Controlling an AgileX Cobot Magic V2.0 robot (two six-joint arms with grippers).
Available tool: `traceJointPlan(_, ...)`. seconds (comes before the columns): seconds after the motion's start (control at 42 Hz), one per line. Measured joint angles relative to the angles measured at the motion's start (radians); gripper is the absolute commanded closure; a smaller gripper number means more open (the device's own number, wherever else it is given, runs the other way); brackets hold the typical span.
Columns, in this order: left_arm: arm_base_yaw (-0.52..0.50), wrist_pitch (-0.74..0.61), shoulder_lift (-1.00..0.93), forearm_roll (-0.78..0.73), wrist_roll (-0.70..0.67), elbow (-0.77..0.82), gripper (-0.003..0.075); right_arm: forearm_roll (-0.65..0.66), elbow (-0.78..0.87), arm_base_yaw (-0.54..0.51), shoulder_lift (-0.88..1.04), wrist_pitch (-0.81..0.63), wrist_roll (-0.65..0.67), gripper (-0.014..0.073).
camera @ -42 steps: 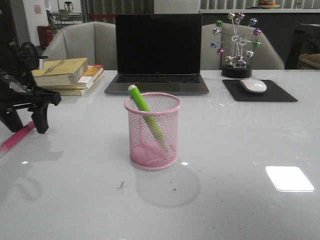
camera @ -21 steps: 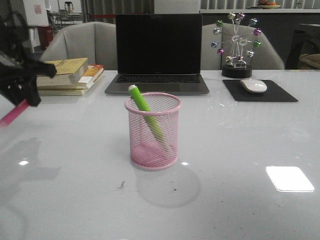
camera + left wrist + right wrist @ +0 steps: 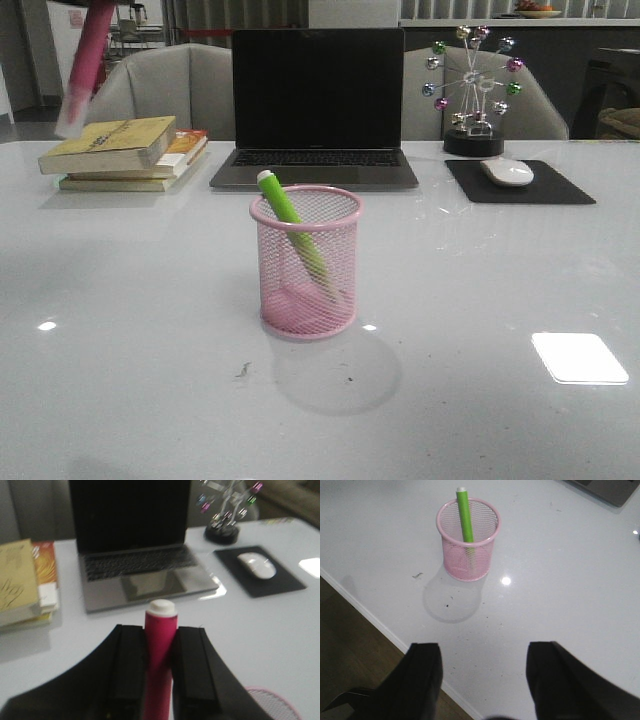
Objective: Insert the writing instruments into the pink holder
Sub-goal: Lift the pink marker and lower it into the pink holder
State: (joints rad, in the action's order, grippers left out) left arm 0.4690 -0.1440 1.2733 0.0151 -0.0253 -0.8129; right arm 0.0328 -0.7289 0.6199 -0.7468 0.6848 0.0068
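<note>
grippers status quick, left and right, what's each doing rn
Left gripper: closed on the magenta marker, whitish end sticking out past the fingers.
Right gripper: open, holding nothing.

An office: a white bench (image 3: pixel 500 300) carries an open laptop (image 3: pixel 315 105), a mouse (image 3: pixel 507 171) on its black pad (image 3: pixel 520 185), stacked books (image 3: pixel 125 152), with grey chairs (image 3: pixel 165 85) behind

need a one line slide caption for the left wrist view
Left gripper shut on the pink marker, whitish end out, above the table facing the laptop, books and mouse.
</note>
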Motion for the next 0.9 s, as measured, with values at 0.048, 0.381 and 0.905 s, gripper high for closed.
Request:
traceJointPlan(0.048,0.035,-0.089,-0.010,0.005,0.000,0.039,0.0628,0.000,0.000,0.000,0.000,0.000,0.000,0.0106)
traceJointPlan(0.381,0.242,-0.537,0.170,0.009,0.000,0.090,0.0628,0.000,0.000,0.000,0.000,0.000,0.000,0.0106)
traceJointPlan(0.905,0.316,-0.885,0.500,0.010,0.000,0.090,0.0628,0.000,0.000,0.000,0.000,0.000,0.000,0.0106)
